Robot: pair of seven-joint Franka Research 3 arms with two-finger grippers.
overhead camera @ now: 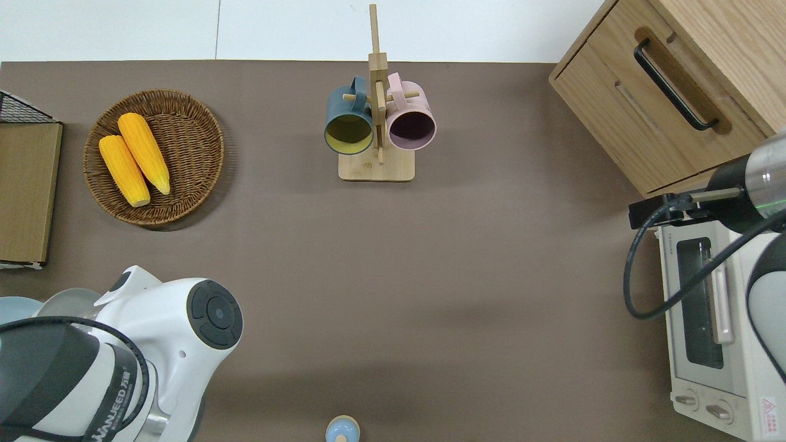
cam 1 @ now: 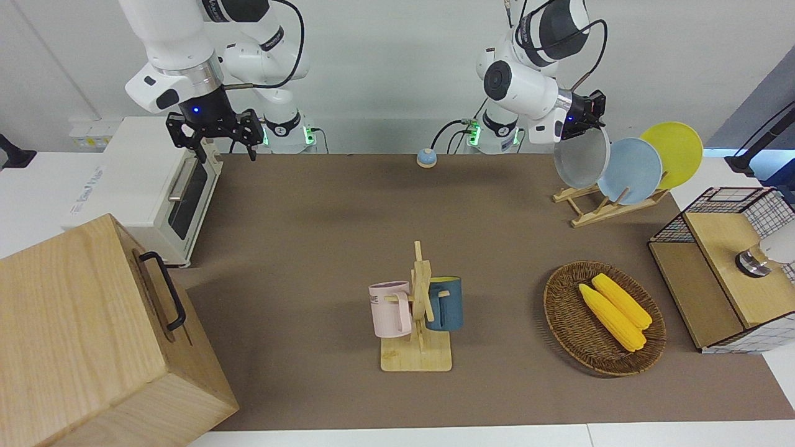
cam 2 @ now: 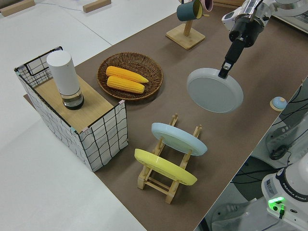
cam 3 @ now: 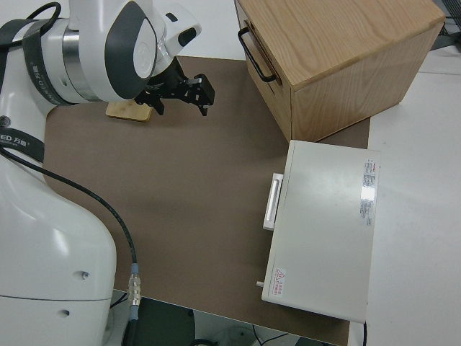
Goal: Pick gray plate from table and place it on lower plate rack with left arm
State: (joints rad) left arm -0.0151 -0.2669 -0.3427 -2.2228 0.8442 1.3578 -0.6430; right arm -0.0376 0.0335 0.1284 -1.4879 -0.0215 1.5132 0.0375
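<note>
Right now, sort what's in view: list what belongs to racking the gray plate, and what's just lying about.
In the job:
gray plate, held up by the left gripper
lower plate rack, one slot free

Just lying about:
light blue plate and yellow plate on the rack
basket of corn
mug stand
toaster oven
right arm, parked

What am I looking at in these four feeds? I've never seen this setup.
Two white robot arms stand at a brown table. The feeds show it from across the table, from straight above, and from each end. The left gripper is shut on the rim of a gray plate, holding it in the air by the lower plate rack, where a light blue plate and a yellow plate already stand. The right gripper is parked, fingers open. Also on the table: a basket of corn, a mug stand, a toaster oven.
</note>
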